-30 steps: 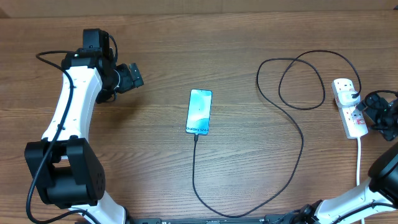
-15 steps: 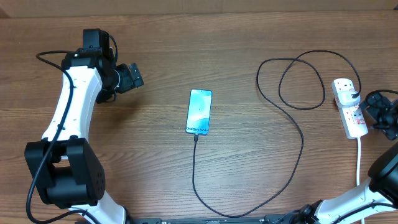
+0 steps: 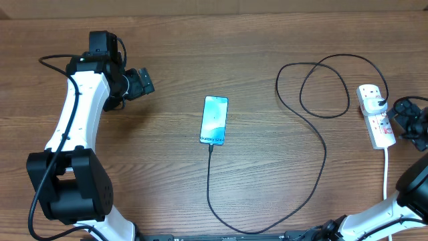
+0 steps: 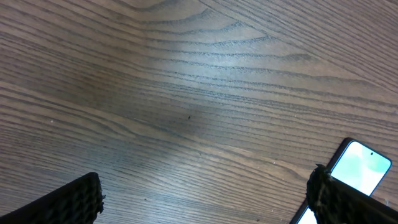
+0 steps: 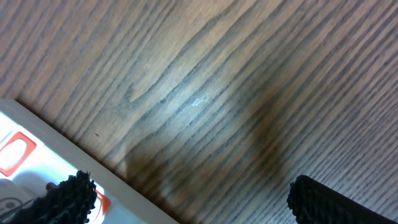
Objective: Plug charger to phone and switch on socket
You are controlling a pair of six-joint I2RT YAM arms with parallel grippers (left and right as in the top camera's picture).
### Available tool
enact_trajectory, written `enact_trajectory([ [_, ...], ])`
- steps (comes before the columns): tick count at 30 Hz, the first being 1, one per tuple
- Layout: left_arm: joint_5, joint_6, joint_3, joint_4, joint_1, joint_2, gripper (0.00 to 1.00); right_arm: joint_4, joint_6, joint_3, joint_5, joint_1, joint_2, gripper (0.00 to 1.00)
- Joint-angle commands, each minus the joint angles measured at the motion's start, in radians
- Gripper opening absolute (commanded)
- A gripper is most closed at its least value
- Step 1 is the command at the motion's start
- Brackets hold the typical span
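Phone [image 3: 214, 120] mid-table, screen lit; charger [image 3: 208, 177] tip at its end; socket [image 3: 376, 122] far right.

Brown wood-grain table [image 3: 254, 47] under soft even light, a paler strip along its far edge.

Wood-grain bench [image 4: 186, 93] fills nearly the whole view, its lines running slantwise with a pale sheen near the upper middle. The left gripper [image 4: 205, 202] shows only as 2 dark, ribbed fingers [image 4: 71, 200], 1 in each lower corner, set wide apart with bare wood between them. At the lower right lies the phone [image 4: 360, 165], tilted, its pale teal screen lit inside a black edge, a small dark dot near its upper end. The right-hand finger covers part of the phone; a sliver of screen shows below it.
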Motion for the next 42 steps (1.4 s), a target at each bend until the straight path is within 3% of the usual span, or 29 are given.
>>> enact_trajectory([
  [1, -0.015, 0.023, 0.008, 0.001, -0.005, -0.001, 1.00, -0.002, 0.006, -0.010, 0.007, 0.002, 0.005, 1.00],
  [24, -0.015, 0.023, 0.008, 0.001, -0.005, -0.001, 1.00, 0.034, 0.006, -0.010, 0.006, 0.001, 0.005, 1.00],
  [42, -0.014, 0.023, 0.008, 0.001, -0.005, -0.001, 1.00, -0.031, 0.006, -0.010, -0.057, 0.001, 0.005, 1.00],
])
